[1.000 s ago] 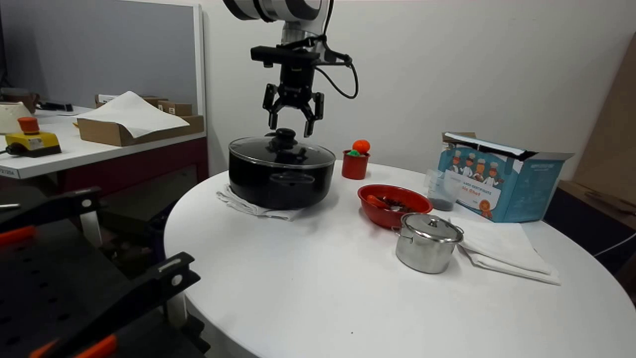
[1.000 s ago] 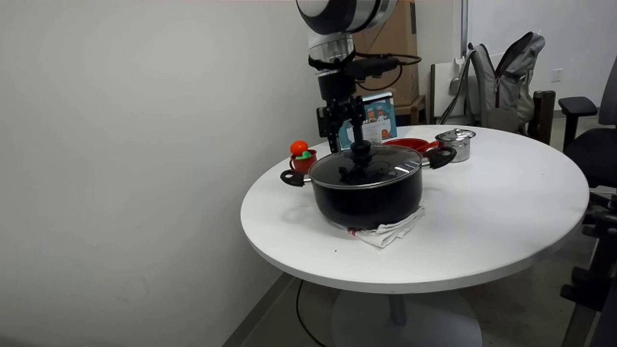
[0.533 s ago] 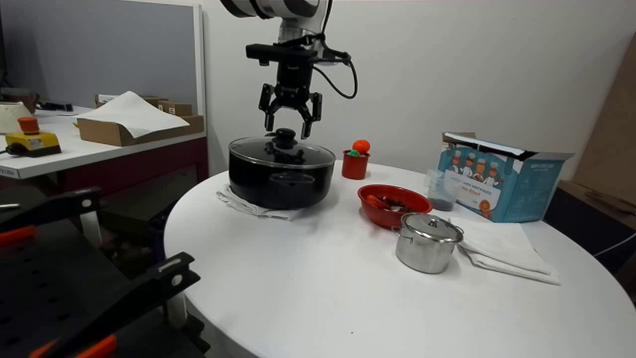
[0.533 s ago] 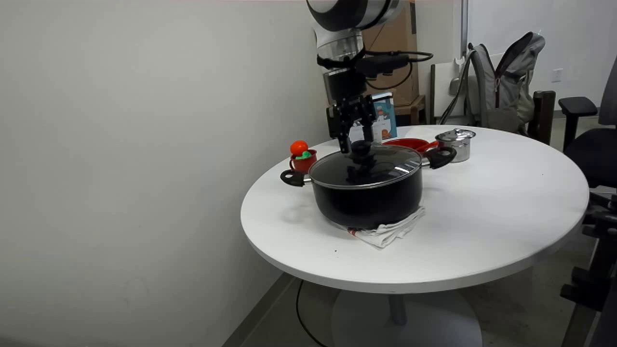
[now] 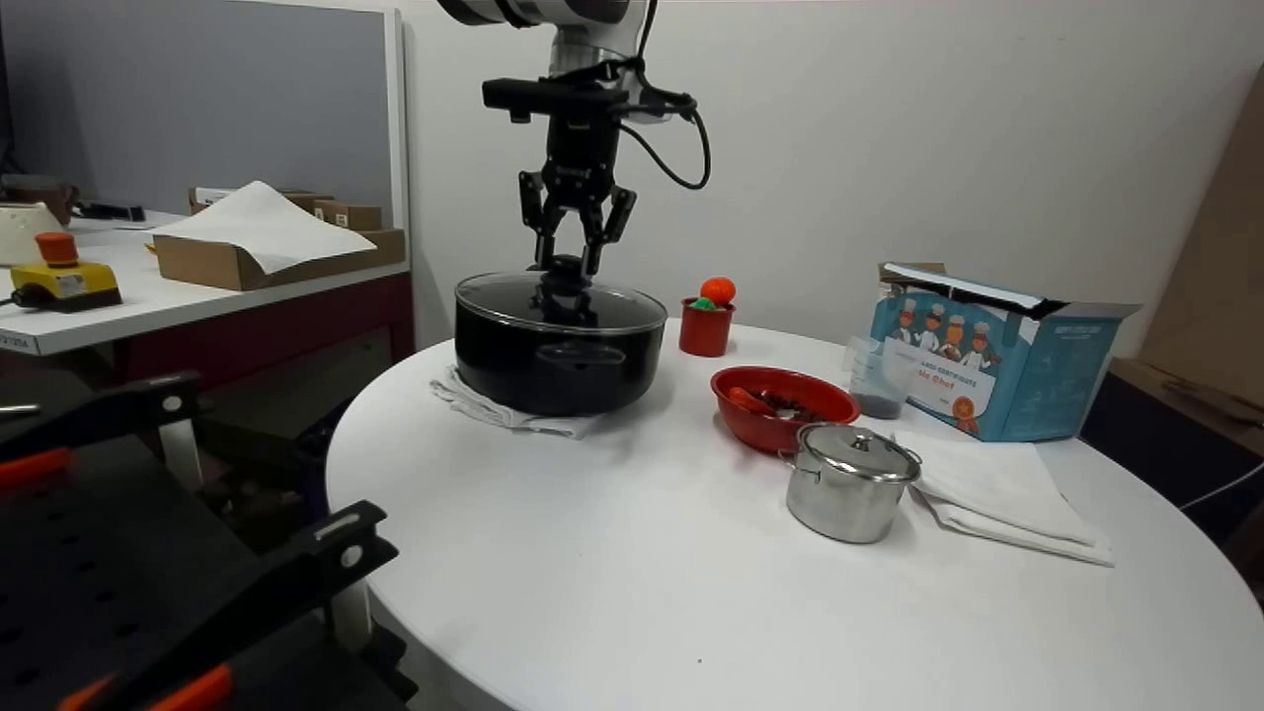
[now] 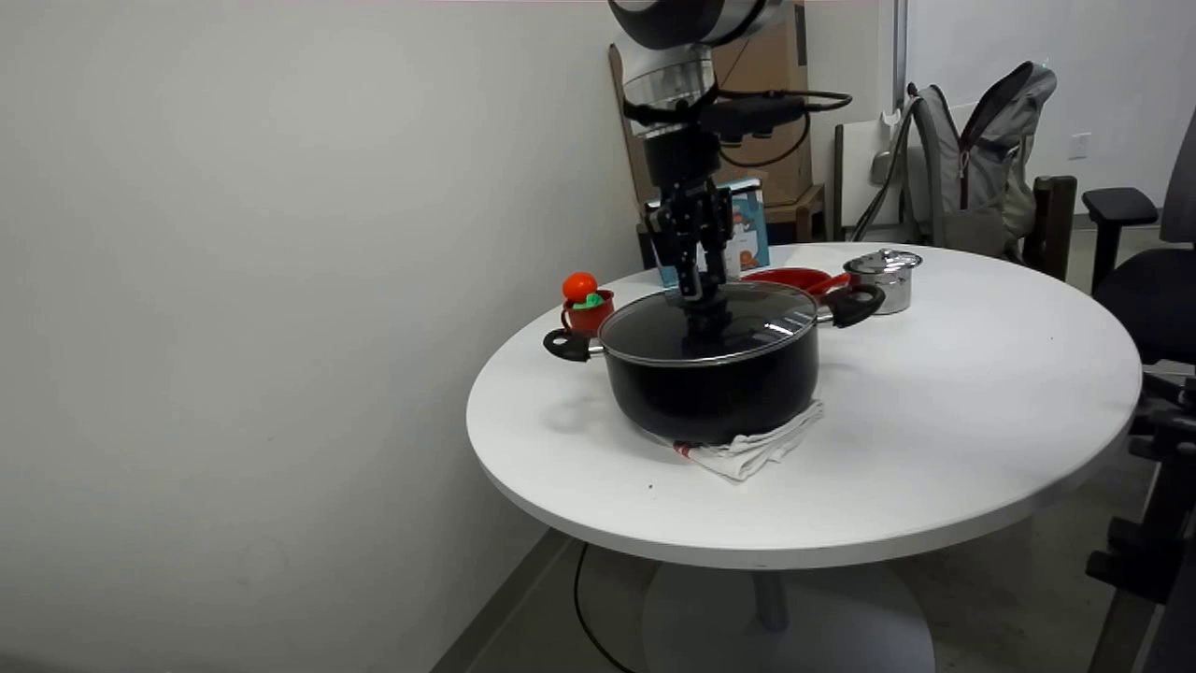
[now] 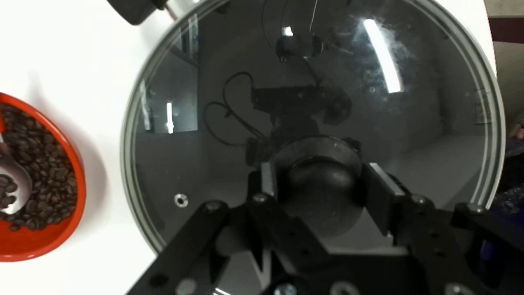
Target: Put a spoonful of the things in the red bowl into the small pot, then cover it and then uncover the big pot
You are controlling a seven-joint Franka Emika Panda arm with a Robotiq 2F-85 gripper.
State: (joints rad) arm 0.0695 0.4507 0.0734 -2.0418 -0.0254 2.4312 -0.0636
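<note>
The big pot [image 5: 558,365] is black and wears its glass lid [image 7: 229,176]. My gripper [image 5: 567,261] stands over it with its fingers drawn in on both sides of the lid's black knob [image 7: 321,205], apparently gripping it; dark shadow blurs the contact in the wrist view. The lid still rests level on the rim. Dark beans [image 7: 53,164] and a spoon [image 7: 14,186] lie in the red bowl [image 5: 755,433]. In front of that bowl, the small pot [image 5: 844,501] is steel, with its own lid [image 5: 857,450] on top. Its inside is hidden.
A red cup [image 5: 704,333] holding an orange ball stands behind the big pot. Farther right are a clear container [image 5: 879,380], a blue box [image 5: 997,365] and a folded white cloth [image 5: 1007,504]. Another cloth [image 6: 761,451] lies beneath the big pot, whose side handles [image 6: 852,306] stick out.
My gripper has shifted slightly to come over the knob, and its wide-apart fingers have come together around it. Pots, lids and bowl stand where they were.
</note>
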